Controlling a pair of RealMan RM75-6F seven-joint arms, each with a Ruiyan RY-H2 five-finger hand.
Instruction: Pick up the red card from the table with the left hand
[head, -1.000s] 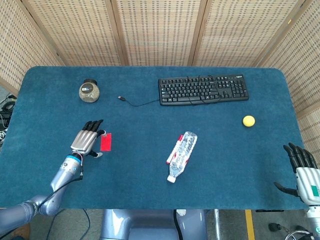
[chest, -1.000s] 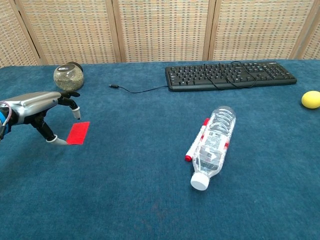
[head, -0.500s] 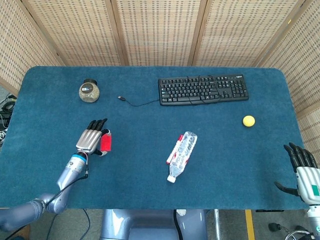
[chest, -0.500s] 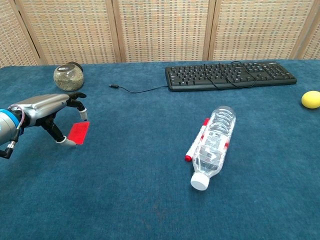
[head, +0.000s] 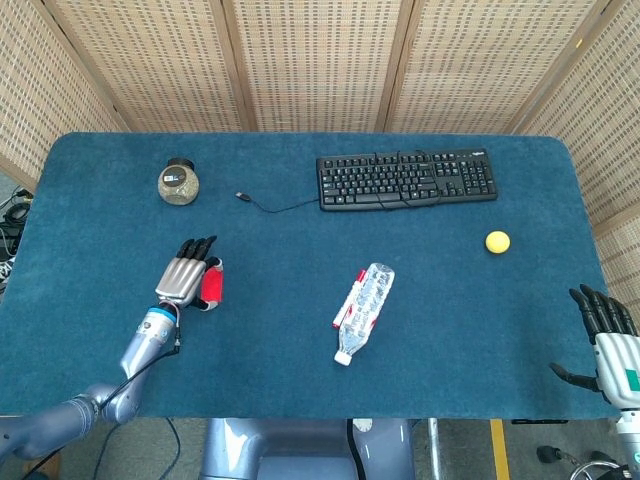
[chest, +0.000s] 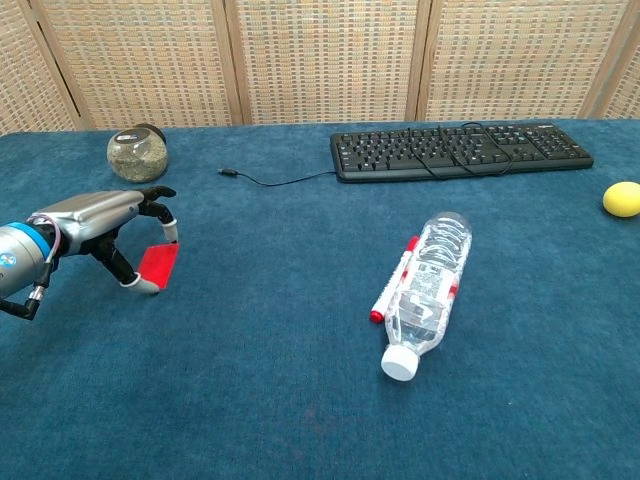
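The red card (head: 211, 285) (chest: 159, 263) lies flat at the left front of the blue table. My left hand (head: 184, 277) (chest: 95, 218) pinches it, a fingertip on its upper corner and the thumb at its lower edge. My right hand (head: 606, 335) hangs off the table's front right corner with its fingers spread, holding nothing; the chest view does not show it.
A clear water bottle (head: 365, 310) (chest: 430, 285) lies mid-table with a red marker (chest: 395, 280) against it. At the back are a black keyboard (head: 407, 178) with its cable (head: 265, 205) and a round jar (head: 178, 182) (chest: 137, 153). A yellow ball (head: 497, 241) sits right.
The left hand has slid right onto the card and closed its thumb and a finger on it. The card has stayed flat. The right hand has not moved.
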